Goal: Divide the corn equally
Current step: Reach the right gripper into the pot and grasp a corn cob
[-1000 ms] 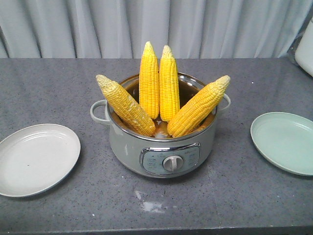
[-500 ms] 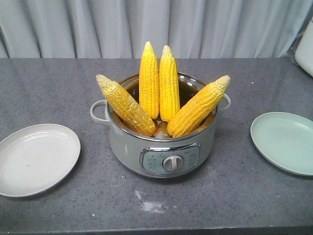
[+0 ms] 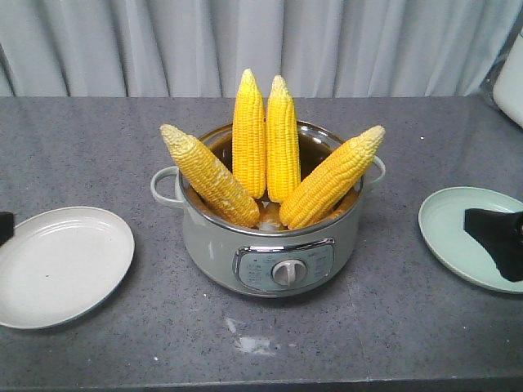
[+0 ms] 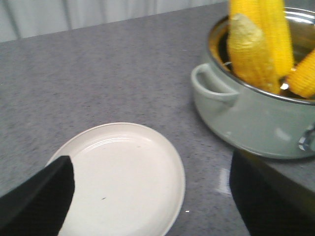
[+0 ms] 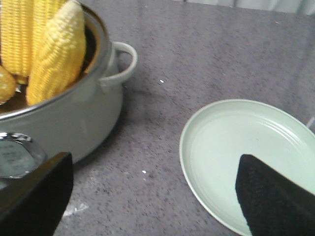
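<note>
Several corn cobs [image 3: 265, 151] stand tips-up in a grey-green electric pot [image 3: 274, 245] at the table's middle, leaning on its rim. The leftmost cob [image 4: 248, 51] and the rightmost cob [image 5: 56, 51] fan outward. A white plate [image 3: 61, 265] lies left of the pot and a pale green plate [image 3: 470, 237] lies right; both hold nothing. My left gripper [image 4: 155, 201] hangs open by the white plate's left edge. My right gripper [image 5: 152, 196] is open at the green plate's right side, with one black finger [image 3: 497, 235] over that plate.
The pot has side handles [image 4: 211, 88] [image 5: 123, 61] and a front control knob [image 3: 286, 272]. A white smear [image 3: 253, 343] marks the grey table near its front edge. A white object [image 3: 513, 77] sits at the far right back, before a grey curtain.
Both grippers have come into the front view: a dark sliver at the left edge and a black finger over the green plate. The corn and pot have not moved.
</note>
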Controlling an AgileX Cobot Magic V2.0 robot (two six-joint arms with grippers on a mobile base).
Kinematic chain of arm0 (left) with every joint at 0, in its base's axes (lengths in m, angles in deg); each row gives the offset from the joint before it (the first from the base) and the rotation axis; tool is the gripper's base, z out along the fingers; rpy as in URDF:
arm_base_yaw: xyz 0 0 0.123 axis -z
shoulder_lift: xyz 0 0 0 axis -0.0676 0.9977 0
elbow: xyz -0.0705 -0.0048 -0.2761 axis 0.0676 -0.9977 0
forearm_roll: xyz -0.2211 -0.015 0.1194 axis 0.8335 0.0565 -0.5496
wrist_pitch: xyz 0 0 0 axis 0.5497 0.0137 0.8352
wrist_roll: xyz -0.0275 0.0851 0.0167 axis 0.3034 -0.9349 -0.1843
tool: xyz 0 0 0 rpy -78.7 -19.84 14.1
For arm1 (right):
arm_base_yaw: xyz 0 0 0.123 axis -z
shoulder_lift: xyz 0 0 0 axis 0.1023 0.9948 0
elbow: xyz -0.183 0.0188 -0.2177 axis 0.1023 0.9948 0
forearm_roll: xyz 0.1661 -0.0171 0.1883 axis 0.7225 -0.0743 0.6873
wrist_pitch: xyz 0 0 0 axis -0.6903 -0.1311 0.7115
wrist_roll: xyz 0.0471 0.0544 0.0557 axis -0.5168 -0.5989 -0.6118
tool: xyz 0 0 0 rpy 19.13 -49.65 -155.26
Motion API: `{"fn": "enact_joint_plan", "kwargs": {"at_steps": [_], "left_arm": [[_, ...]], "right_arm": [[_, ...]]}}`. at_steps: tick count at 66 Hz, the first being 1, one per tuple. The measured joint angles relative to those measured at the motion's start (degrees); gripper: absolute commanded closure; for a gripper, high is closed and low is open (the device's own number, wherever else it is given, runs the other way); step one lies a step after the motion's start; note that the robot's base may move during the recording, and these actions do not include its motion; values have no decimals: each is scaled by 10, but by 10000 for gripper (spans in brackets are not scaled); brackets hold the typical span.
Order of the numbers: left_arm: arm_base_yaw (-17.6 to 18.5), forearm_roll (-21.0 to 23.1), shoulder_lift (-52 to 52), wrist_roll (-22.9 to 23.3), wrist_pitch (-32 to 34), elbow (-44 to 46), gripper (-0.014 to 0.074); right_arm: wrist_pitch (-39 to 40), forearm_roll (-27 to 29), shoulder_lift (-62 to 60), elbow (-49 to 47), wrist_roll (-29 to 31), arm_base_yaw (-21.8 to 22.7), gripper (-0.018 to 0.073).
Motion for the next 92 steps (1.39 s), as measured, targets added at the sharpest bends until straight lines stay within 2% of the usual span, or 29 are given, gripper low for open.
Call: {"fn": "enact_joint_plan", "kwargs": {"at_steps": [13,21,33,46,63,78,92], "left_arm": [[66,135,51,-165,0,0,-11],[82,176,79,-221,3,0,-4],[82,186,102,-235,13,0,7],[82,186,105,-238,13,0,7],[82,186,105,-239,13,0,7],[82,186,105,-239,13,0,7],[82,186,105,-239,13,0,7]], "right_arm": [[3,194,96,-44,211,0,-42],[-6,248,157,-74,273,0,-38],[-4,268,226,-114,304,-11,-36],[58,264,301,-151,307,-94,-35],[87,273,405,-211,307,-154,-8],[101,277,437,-235,311,-183,118],[100,277,443,-235,315,-187,296]]}}
